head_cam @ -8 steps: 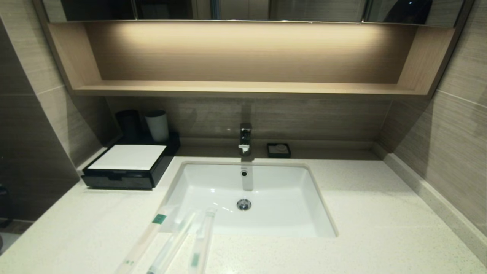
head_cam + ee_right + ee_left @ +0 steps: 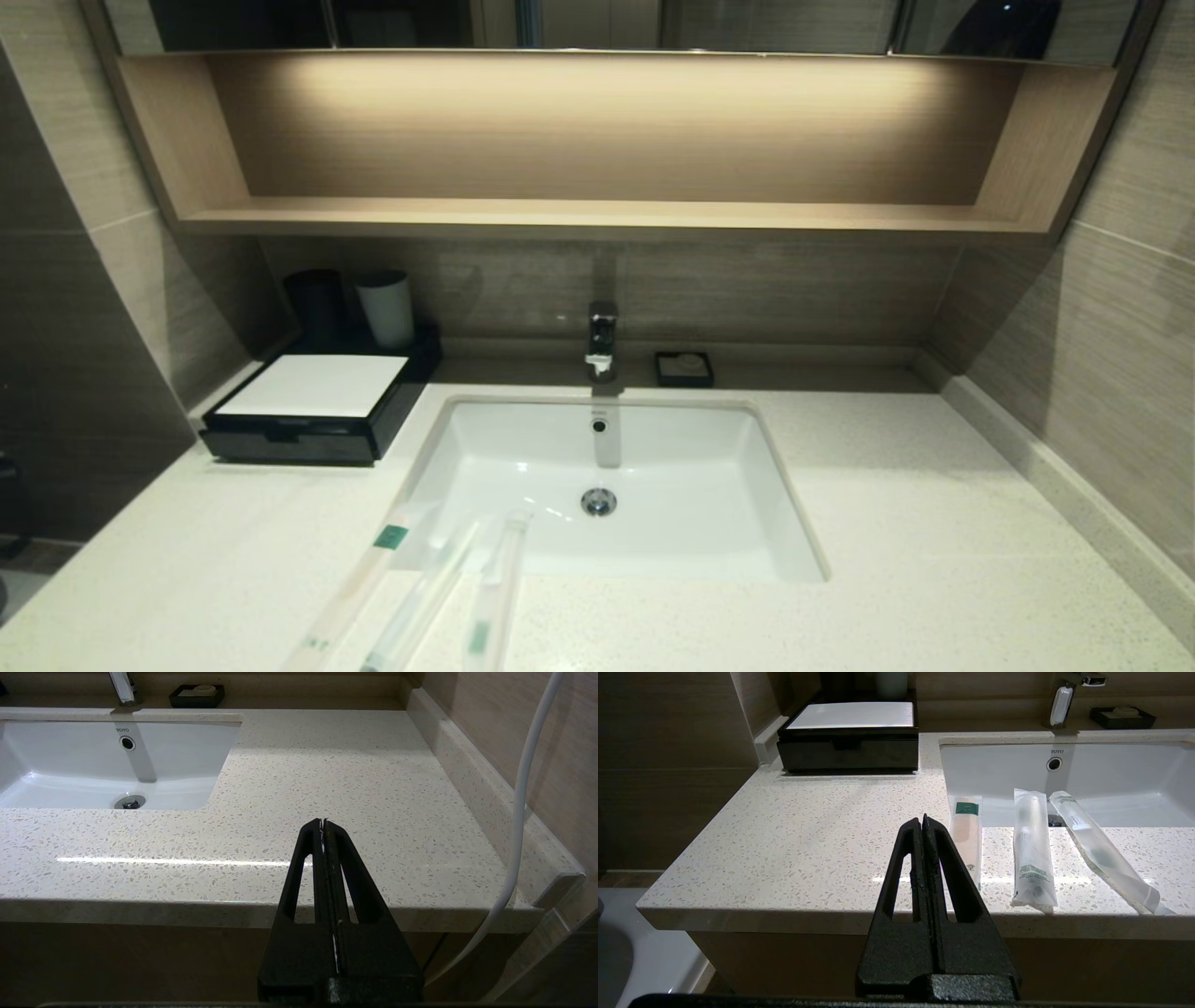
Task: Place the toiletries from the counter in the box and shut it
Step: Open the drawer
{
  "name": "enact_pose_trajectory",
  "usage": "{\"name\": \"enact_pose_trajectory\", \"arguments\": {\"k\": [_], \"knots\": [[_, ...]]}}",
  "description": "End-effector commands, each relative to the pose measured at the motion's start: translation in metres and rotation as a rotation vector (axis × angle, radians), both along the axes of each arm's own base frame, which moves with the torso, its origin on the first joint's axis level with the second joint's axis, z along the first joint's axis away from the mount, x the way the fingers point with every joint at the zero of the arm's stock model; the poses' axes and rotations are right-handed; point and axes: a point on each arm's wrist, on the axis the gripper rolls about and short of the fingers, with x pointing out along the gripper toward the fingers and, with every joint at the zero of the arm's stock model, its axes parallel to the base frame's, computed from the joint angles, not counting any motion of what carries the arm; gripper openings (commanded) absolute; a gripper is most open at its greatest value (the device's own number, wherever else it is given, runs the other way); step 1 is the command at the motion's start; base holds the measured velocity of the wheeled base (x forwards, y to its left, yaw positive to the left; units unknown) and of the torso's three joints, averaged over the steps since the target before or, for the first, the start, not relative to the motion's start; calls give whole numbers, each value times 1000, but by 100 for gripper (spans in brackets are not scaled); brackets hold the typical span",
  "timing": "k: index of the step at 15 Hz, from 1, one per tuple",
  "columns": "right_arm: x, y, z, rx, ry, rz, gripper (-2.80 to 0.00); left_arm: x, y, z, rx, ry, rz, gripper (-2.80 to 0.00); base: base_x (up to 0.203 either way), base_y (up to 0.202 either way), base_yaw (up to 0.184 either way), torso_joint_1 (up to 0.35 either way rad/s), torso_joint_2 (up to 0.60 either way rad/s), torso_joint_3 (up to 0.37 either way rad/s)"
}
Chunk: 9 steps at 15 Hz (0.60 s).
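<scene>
Three wrapped toiletries (image 2: 1032,849) lie side by side on the counter (image 2: 934,560) at its near edge, their far ends overhanging the sink rim; in the head view they sit at the bottom left of centre (image 2: 373,579). The black box (image 2: 313,401) with a white top stands at the back left with its drawer front shut, and shows in the left wrist view too (image 2: 850,737). My left gripper (image 2: 923,820) hangs shut and empty before the counter's front edge, just left of the toiletries. My right gripper (image 2: 323,822) is shut and empty off the counter's near right edge. Neither arm shows in the head view.
A white sink (image 2: 485,439) with a chrome tap (image 2: 602,341) is set in the middle of the counter. A black cup (image 2: 316,303) and a white cup (image 2: 386,308) stand behind the box. A small black soap dish (image 2: 684,369) sits by the back wall. A white cable (image 2: 523,812) hangs at the right.
</scene>
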Motion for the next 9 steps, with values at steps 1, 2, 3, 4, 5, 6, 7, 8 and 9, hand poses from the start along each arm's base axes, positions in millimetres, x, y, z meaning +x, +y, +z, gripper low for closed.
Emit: {"name": "enact_pose_trajectory", "arguments": {"k": [1,2,3,4,5,6,7,8,9], "knots": [[0,0,0,0,0,0,-280,1,0,-5,0,19,2,-280,0,0,0,0,0,0],[0,0,0,0,2,0,-280,1,0,-5,-1,17,1,-280,0,0,0,0,0,0],[0,0,0,0,2,0,-280,1,0,-6,-1,20,2,-280,0,0,0,0,0,0],[0,0,0,0,2,0,-280,1,0,-6,-1,20,4,-280,0,0,0,0,0,0],[0,0,0,0,0,0,-280,1,0,-5,-4,19,17,-280,0,0,0,0,0,0],[0,0,0,0,0,0,-280,1,0,-5,-3,20,19,-280,0,0,0,0,0,0],[0,0,0,0,0,0,-280,1,0,-5,-3,22,19,-280,0,0,0,0,0,0],[0,0,0,0,-1,0,-280,1,0,-5,-3,20,21,-280,0,0,0,0,0,0],[0,0,0,0,0,0,-280,1,0,-5,-3,20,19,-280,0,0,0,0,0,0]]}}
